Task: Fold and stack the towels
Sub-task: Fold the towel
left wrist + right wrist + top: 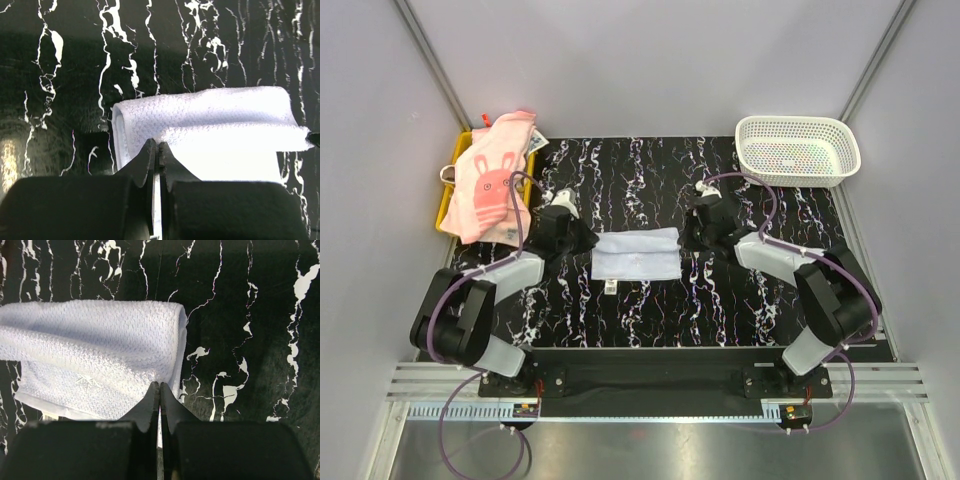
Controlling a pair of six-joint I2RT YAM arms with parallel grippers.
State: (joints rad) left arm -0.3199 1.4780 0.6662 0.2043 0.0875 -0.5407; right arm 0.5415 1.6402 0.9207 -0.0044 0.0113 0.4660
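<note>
A pale blue-white towel [636, 254] lies partly folded mid-table, its far part doubled over in a soft roll. My left gripper [584, 240] is shut on the towel's left edge [200, 125], and cloth shows between its jaws. My right gripper [692, 234] is shut on the towel's right edge [100, 350] in the same way. A pile of pink towels [492, 185] lies at the far left, the top one with a rabbit face. A cream towel with letter blocks [533, 143] peeks out behind the pile. No dark navy towel is in view.
The pink pile rests on a yellow tray [444, 205] at the table's left edge. A white lattice basket [797, 148] stands at the far right corner. The table top [650, 170] is black with white marbling. Grey walls close in the sides.
</note>
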